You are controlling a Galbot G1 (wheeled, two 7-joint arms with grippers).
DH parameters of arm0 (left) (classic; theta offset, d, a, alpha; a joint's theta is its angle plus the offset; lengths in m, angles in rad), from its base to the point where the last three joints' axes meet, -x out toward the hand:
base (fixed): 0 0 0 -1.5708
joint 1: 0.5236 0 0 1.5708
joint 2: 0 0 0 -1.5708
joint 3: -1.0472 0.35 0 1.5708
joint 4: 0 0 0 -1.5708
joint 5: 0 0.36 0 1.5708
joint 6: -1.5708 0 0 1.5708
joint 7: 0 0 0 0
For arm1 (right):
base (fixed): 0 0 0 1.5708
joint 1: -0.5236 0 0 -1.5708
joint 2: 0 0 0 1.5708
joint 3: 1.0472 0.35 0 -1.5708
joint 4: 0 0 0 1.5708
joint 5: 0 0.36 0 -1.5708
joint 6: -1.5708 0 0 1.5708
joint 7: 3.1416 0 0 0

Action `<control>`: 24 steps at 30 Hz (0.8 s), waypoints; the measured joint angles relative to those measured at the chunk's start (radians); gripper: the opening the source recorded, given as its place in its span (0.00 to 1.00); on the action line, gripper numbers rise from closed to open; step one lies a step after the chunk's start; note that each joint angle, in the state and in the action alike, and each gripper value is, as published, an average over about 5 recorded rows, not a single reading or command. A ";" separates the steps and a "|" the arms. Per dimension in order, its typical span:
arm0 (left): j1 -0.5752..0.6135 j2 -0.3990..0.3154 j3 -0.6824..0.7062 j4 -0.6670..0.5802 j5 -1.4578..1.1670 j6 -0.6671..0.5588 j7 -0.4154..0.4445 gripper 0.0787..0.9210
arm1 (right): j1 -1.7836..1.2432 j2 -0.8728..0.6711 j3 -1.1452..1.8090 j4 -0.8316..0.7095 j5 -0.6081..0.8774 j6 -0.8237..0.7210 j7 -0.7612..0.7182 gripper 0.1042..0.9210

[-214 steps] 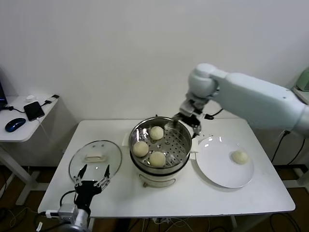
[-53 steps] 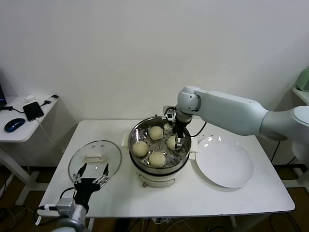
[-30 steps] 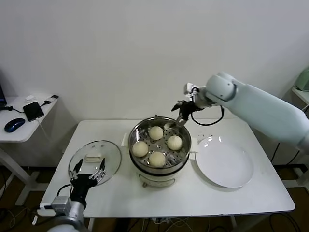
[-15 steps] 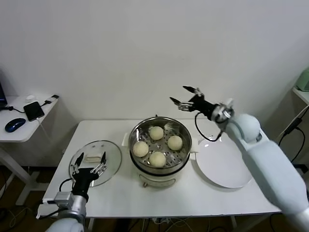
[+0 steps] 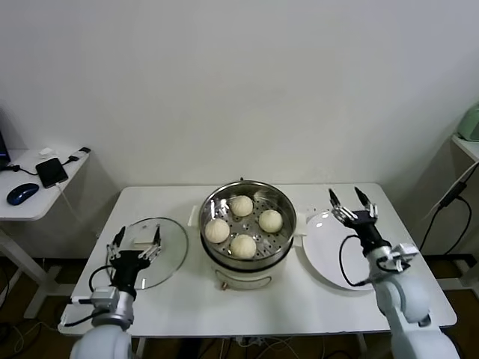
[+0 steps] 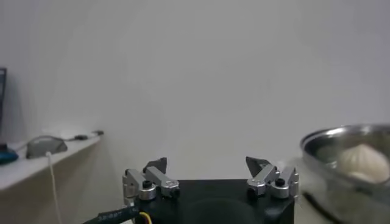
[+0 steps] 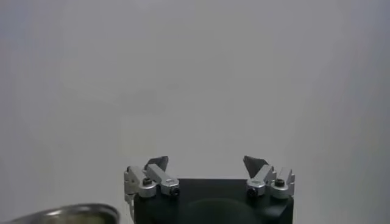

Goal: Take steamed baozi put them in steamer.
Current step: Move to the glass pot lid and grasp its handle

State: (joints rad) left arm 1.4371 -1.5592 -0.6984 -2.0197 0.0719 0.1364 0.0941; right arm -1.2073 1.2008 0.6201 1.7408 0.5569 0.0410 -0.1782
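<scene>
The steamer (image 5: pixel 284 241), a shiny steel pot on a cream base, stands mid-table with several cream-white baozi (image 5: pixel 270 221) on its perforated tray. My left gripper (image 5: pixel 137 238) hovers open over the glass lid, left of the pot, with nothing between its fingers. My right gripper (image 5: pixel 346 197) is open and empty above the plate's far edge, right of the pot. In the left wrist view the open left gripper (image 6: pixel 207 164) faces the wall, with the steamer's rim (image 6: pixel 347 137) and one baozi (image 6: pixel 362 161) at the side. The right wrist view shows the open right gripper (image 7: pixel 206 162) and a bit of steamer rim (image 7: pixel 67 213).
A glass lid (image 5: pixel 171 254) with a white handle lies left of the pot. A bare white plate (image 5: pixel 329 262) lies to its right. A side table at far left holds a phone (image 5: pixel 52 170) and a mouse (image 5: pixel 22 192). The wall stands close behind the table.
My right arm has swung away from above the steamer and moved over near the plate at the right. My left gripper has crept further over the lid. Both stay open.
</scene>
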 measured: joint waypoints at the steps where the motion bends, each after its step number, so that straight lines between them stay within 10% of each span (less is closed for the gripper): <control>1: -0.006 0.005 -0.001 0.014 0.036 -0.011 -0.006 0.88 | -0.019 0.004 0.012 0.003 -0.001 0.007 0.005 0.88; 24: -0.104 0.255 0.051 0.357 1.062 -0.135 -0.175 0.88 | -0.186 0.046 0.101 -0.011 -0.033 0.093 0.045 0.88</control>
State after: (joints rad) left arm 1.3328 -1.3045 -0.6475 -1.6629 1.1334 0.0013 -0.0810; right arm -1.3935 1.2469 0.7209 1.7298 0.5240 0.1341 -0.1332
